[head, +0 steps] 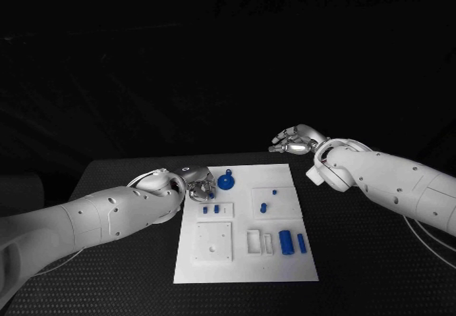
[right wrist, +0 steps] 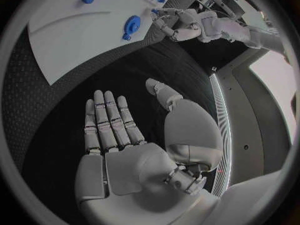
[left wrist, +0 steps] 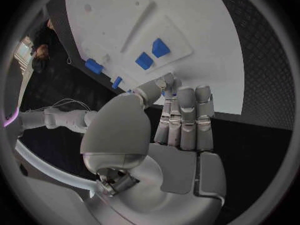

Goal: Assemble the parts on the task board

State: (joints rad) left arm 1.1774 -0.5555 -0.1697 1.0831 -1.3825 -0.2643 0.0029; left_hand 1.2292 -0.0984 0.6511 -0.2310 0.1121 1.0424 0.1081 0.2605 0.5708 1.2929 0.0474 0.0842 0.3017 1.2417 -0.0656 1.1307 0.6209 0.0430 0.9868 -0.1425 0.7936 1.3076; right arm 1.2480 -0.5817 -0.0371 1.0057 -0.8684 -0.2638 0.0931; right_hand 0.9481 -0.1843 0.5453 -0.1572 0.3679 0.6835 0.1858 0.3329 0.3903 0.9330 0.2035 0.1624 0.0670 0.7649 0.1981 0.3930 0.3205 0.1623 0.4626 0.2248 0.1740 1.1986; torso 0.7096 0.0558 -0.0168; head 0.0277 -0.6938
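White plate dead centre on the black table (head: pixel 95 276): that's the task board (head: pixel 245 263), long side running near to far. The left hand (head: pixel 198 190) sits at the board's far-left edge, fingers curled, with a small blue part held at their tips in the left wrist view (left wrist: pixel 184 120). Just to its right, a round blue part (head: pixel 226 181) lies flat on the board's far end, apart from the fingertips as far as the right wrist view (right wrist: pixel 131 24) shows. Over on the other side, the right hand (head: pixel 294 140) hangs above the bare table beyond the board's far-right corner, palm open, fingers (right wrist: pixel 106 120) stretched out and slightly spread, holding nothing. Mid-board, two small blue pegs (head: pixel 211 209) stand side by side on the left, and another small blue piece (head: pixel 263 207) is right of them. Nearer still, two blue cylinders (head: pixel 285 240) lie lengthwise on the right, beside a white square block (head: pixel 215 240) to their left.
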